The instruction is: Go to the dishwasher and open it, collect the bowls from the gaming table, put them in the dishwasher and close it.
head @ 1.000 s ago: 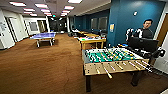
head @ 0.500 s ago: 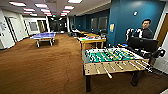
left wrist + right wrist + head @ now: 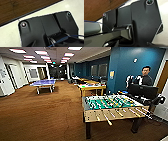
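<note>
The gaming table (image 3: 91, 87), with a yellow wooden frame and a pale top, stands in the middle distance ahead, beside the blue wall. Small things lie on its top, one of them greenish; at this distance I cannot tell whether they are the bowls. The dishwasher is out of view. Both wrist views look down past my own dark plates. The left wrist view shows brown carpet (image 3: 25, 6) meeting a pale floor (image 3: 10, 36).
A foosball table (image 3: 112, 108) with a green field and rods stands close at the front right. A person (image 3: 145, 77) sits behind a dark monitor (image 3: 142, 92) beyond it. A blue ping-pong table (image 3: 43, 83) is far left. Brown carpet (image 3: 42, 114) spreads ahead and left.
The whole head picture has shifted a little, so the camera has moved slightly. Nothing in the room has visibly moved.
</note>
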